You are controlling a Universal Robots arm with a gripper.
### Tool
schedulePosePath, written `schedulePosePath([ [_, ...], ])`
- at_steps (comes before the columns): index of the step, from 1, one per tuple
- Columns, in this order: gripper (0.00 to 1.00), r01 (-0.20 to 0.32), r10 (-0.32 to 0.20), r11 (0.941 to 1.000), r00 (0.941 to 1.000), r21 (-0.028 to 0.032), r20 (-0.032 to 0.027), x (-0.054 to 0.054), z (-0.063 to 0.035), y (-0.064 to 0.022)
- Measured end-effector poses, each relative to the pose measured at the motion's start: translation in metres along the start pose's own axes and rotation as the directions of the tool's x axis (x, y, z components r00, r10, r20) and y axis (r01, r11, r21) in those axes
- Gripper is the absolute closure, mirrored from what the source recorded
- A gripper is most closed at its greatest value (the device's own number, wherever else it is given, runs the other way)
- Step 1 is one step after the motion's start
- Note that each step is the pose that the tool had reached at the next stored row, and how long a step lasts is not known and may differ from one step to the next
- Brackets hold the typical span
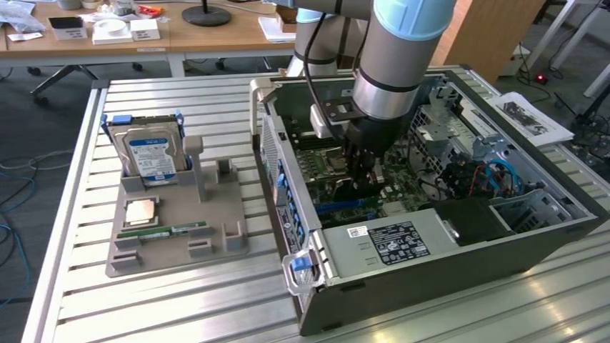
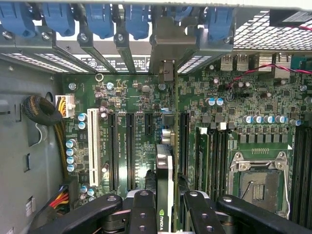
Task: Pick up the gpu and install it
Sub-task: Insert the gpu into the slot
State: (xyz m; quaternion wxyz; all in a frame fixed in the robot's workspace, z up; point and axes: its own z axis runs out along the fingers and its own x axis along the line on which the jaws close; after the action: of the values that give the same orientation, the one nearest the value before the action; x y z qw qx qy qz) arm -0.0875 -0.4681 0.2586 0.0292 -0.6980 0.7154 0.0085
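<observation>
The gpu (image 2: 165, 170) stands edgewise over the motherboard (image 2: 127, 92) inside the case (image 1: 429, 286).

The motherboard (image 2: 141, 97) is coloured dark green and is dotted with silver-topped capacitors; one white slot (image 2: 92, 146) is set among black ones. The gpu (image 2: 164, 170) is shown in black, marked with a small green logo, and the gripper (image 2: 168, 207) is black as well. Blue clips (image 2: 97, 19) are ranged along grey metal, and a bundle of wires (image 2: 56, 200) is striped red, yellow and black. The arm (image 1: 410, 28) is finished in silver-grey with pale blue caps. The hard drive (image 1: 151, 153) is silver, labelled in blue and white. The holder tray (image 1: 181, 246) is plain grey, the memory stick (image 1: 176, 231) green. The table (image 1: 143, 314) is ribbed with silvery slats.
</observation>
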Motion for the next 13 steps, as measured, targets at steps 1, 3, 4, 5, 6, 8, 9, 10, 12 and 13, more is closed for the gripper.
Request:
schedulePosePath([
  [1, 0.73, 0.0, 0.0, 1.0, 1.0, 0.0007, 0.0, -0.0001, 0.0, 0.0004],
  [3, 0.73, 0.0, 0.0, 1.0, 1.0, 0.0012, 0.0, -0.0004, 0.0, 0.0003],
  [4, 0.73, 0.0, 0.0, 1.0, 1.0, 0.0013, 0.0, -0.0004, 0.0, 0.0003],
  [5, 0.73, 0.0, 0.0, 1.0, 1.0, 0.0013, 0.0, -0.0005, 0.0, 0.0004],
  [6, 0.73, 0.0, 0.0, 1.0, 1.0, 0.0013, 0.0001, -0.0005, 0.0001, 0.0004],
  [8, 0.73, 0.0, 0.0, 1.0, 1.0, 0.0013, 0.0001, -0.0006, 0.0003, 0.0003],
  [9, 0.73, 0.0, 0.0, 1.0, 1.0, 0.0014, 0.0003, -0.0006, 0.0008, 0.0003],
  [10, 0.73, 0.0, 0.0, 1.0, 1.0, 0.0013, 0.0001, -0.0005, 0.0011, 0.0004],
  [12, 0.73, 0.0, 0.0, 1.0, 1.0, 0.0012, -0.0002, -0.0005, 0.0011, 0.0004],
  [13, 0.73, 0.0, 0.0, 1.0, 1.0, 0.0013, 0.0, -0.0005, 0.0012, 0.0004],
])
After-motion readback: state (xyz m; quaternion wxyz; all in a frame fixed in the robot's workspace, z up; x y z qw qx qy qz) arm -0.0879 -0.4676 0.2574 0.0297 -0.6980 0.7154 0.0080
